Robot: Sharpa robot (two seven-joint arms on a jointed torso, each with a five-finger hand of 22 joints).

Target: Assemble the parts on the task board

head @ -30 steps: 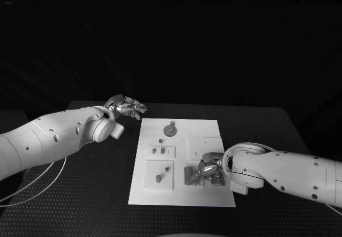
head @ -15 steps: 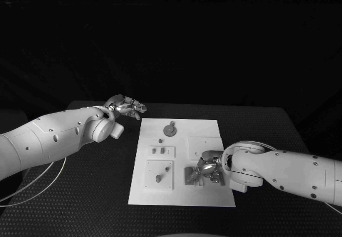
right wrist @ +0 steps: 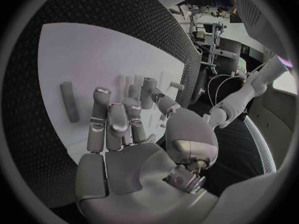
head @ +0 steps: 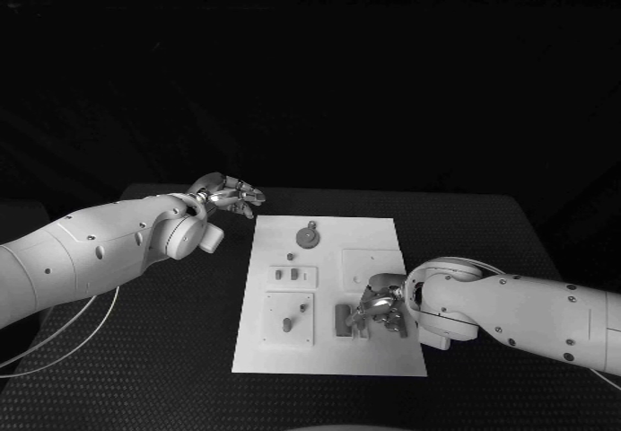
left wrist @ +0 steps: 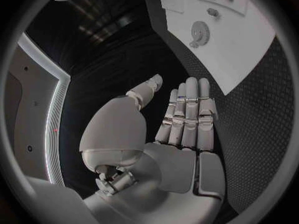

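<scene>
Black tabletop [head: 155, 359], white task board [head: 375, 235] centred. Right robot hand [head: 383, 307] hovers low over the near-right parts [head: 345, 320], fingers apart, holding nothing, probably lining up a pick. Left robot hand [head: 231, 193] parked off the board's far-left corner, fingers extended, empty.

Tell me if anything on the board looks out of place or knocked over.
One thing stands out. The board lies flat and square on the table, the gear rests flat near its far end, and one small part sits loose outside the plates. The right hand hovers over the bar; the left hand stays off the board, open.
</scene>
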